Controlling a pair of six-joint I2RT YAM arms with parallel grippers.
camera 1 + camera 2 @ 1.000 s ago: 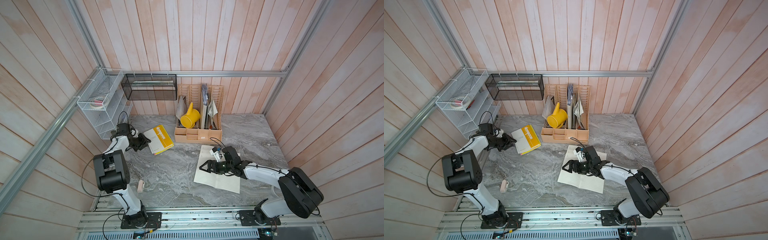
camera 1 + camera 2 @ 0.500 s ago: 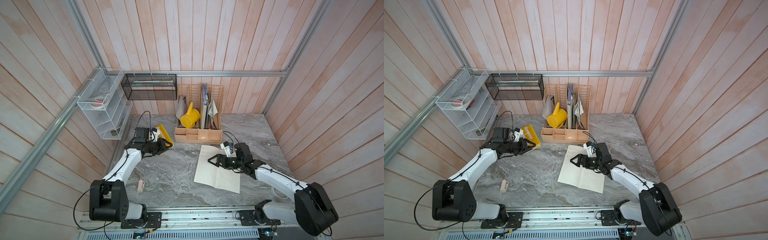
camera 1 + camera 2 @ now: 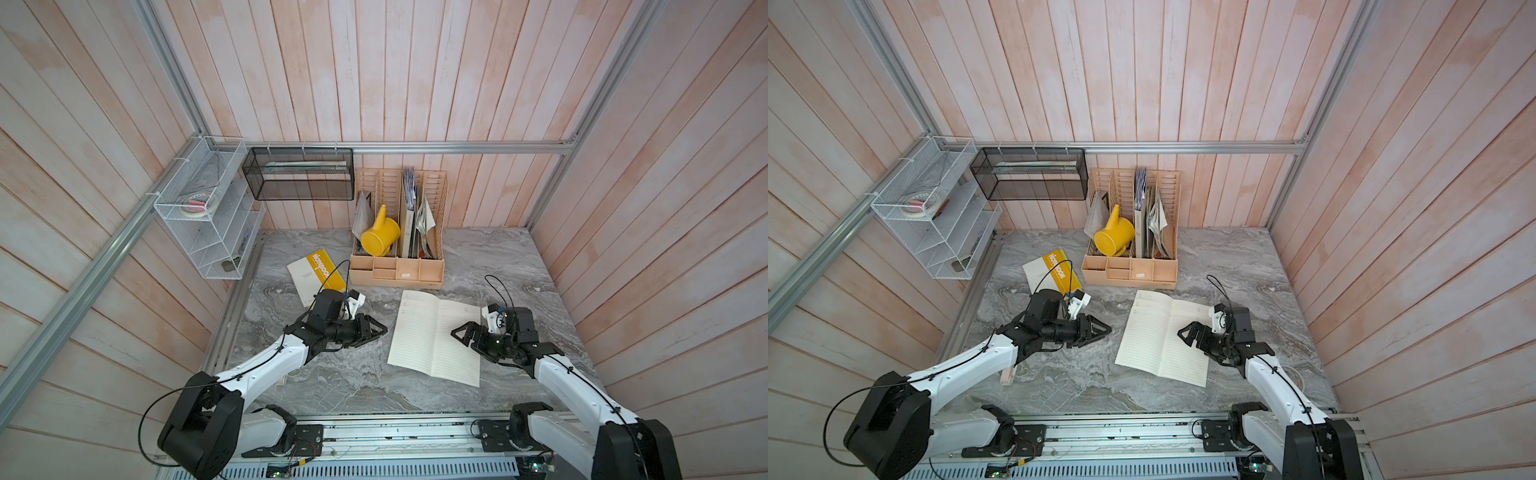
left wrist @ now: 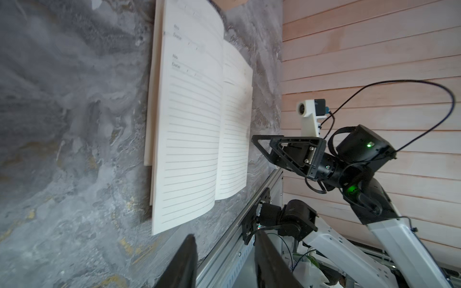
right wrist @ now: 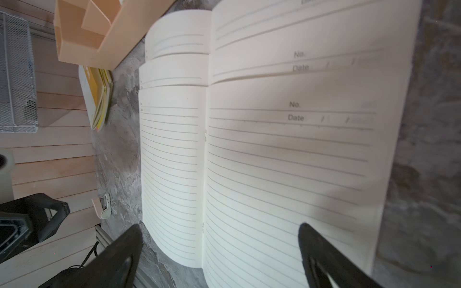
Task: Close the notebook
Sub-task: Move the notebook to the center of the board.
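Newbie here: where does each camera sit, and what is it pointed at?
Top views: high above the robot's side, looking down on the marble table and open notebook; left arm, right arm, left end effector and right end effector show.
Left wrist: on the left arm, facing the notebook and right end effector; its open fingertips show.
Right wrist: on the right arm, close over the notebook's pages; its open fingertips show.
Shared: both wrist views see the notebook from opposite sides.

Notebook point(image 3: 432, 332) on table point(image 3: 332, 374), w/ organizer point(image 3: 397, 272) just behind.
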